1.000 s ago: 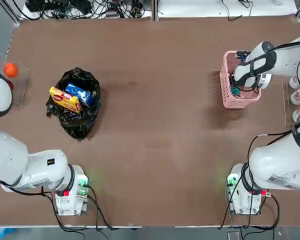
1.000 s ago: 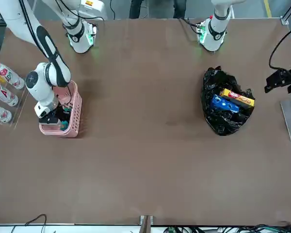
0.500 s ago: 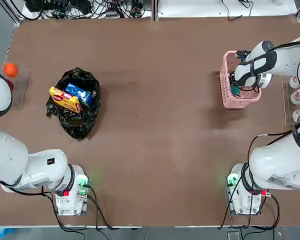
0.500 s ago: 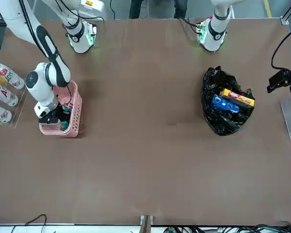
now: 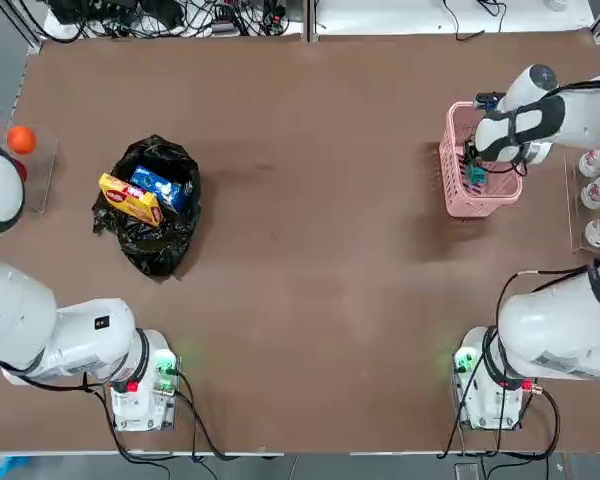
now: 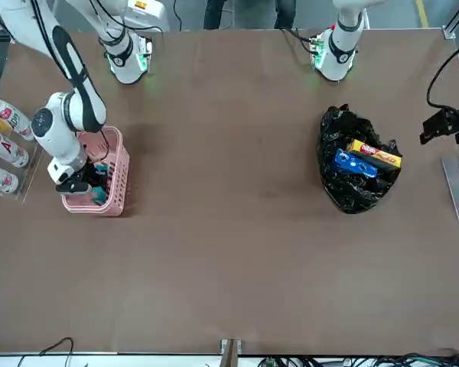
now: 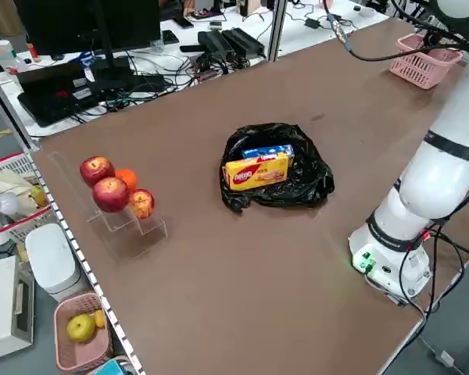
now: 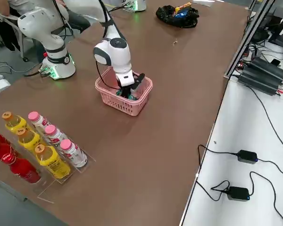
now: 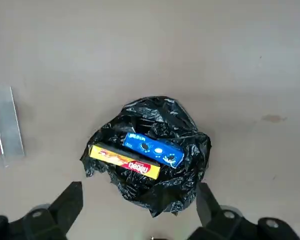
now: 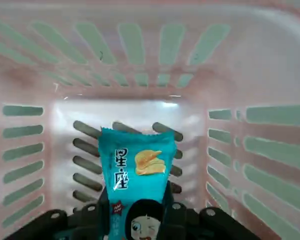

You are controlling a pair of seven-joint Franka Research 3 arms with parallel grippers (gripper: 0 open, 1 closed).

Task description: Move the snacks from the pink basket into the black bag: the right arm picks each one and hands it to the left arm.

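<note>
A: Where is the last snack?

B: At the right edge of the overhead frame, inside the pink basket (image 5: 477, 162). The right hand (image 10: 140, 225) is clenched on the lower end of the teal packet (image 10: 137, 180), so the packet stands upright between its fingers above the slotted basket floor.

A: How would you expect it to handle?

B: My guess is light and soft, a thin crinkly film wrapper with little inside it. It looks glossy, so probably slippery, and it may flop or twist if pinched at one end only. A chip-type filling could also crush under a hard squeeze. Holding it by the side edges near one end, as here, leaves the free upper end for the other arm to take at the handover.

A: And the basket otherwise?

B: In the right wrist view nothing else shows on the basket floor beyond that packet.

A: The black bag?

B: It sits left of centre in the overhead frame on the tabletop (image 5: 310, 250). The black bag (image 5: 158, 205) lies open and crumpled, with the yellow packet (image 5: 130, 199) and the blue-and-white pouch (image 5: 161, 187) resting side by side in its mouth.

A: What about the other arm?

B: The left hand (image 9: 140, 220) is spread wide and holds nothing; in its own wrist view it hangs above the bag.
</note>
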